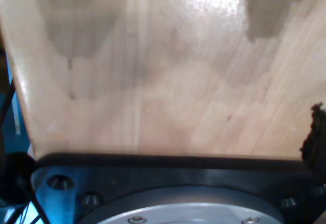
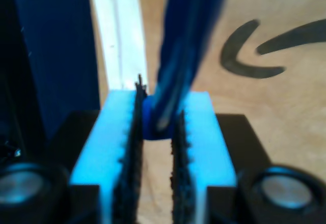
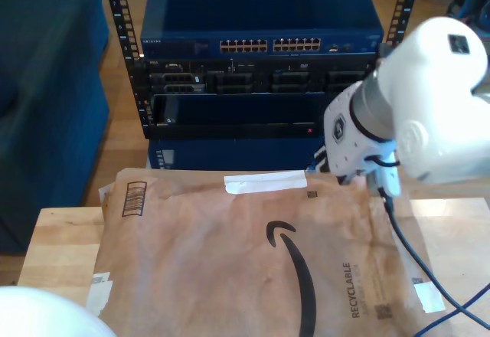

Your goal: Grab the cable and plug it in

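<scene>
The cable (image 2: pixel 175 81) is pinched between the near-closed pads of my second hand (image 2: pixel 158 147), above the paper mailer (image 3: pixel 230 253) on the desk (image 3: pixel 57 237). My first hand is wide open. The thin cable could twist in the pads, so the plug may miss the switch (image 3: pixel 260 31) at twelve o'clock.

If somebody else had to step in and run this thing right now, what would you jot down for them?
My second gripper: shut on the cable, its blue pads pinching the cable just past the end.
My first gripper: wide open; its camera looks at bare wooden table.
Cable: it trails from the arm at the exterior view's right down across the paper mailer.
Switch: in the rack behind the table, with its row of ports facing us.
Done: cable grabbed.
Left: carry the end to a port and plug it in.
</scene>
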Motion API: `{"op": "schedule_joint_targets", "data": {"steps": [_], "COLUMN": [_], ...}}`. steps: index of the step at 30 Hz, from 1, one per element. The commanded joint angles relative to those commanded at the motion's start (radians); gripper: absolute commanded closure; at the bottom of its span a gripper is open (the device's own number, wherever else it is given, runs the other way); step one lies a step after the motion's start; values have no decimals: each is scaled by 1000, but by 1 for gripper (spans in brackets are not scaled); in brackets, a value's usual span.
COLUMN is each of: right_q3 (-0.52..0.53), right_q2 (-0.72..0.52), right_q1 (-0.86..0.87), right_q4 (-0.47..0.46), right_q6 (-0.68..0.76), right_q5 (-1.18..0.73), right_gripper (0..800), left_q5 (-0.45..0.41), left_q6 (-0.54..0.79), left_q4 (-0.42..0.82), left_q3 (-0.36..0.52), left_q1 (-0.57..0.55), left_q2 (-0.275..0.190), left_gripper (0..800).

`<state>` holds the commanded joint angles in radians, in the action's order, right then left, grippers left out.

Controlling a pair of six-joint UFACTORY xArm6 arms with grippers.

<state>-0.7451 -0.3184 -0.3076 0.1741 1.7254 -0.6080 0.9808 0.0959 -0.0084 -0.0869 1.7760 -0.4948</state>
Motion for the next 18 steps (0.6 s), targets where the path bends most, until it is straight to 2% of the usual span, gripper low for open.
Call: {"op": "schedule_joint_targets", "data": {"steps": [3, 6, 11, 16, 18], "right_q3": [-9, -8, 54, 57, 64], "right_q2": [18, 43, 58, 43, 43], "right_q1": [0, 2, 9, 8, 9], "right_q4": [-9, -58, -74, -104, -146], "right_q6": [-3, 0, -3, -5, -6], "right_q5": [83, 138, 293, 302, 302], "right_gripper": [800, 800, 800, 800, 800], "left_q5": [0, 0, 0, 0, 0], "left_q6": [0, 0, 0, 0, 0], "left_q4": [0, 0, 0, 0, 0], "left_q3": [0, 0, 0, 0, 0], "left_q1": [0, 0, 0, 0, 0], "left_q2": [0, 0, 0, 0, 0], "left_gripper": [0, 0, 0, 0, 0]}}
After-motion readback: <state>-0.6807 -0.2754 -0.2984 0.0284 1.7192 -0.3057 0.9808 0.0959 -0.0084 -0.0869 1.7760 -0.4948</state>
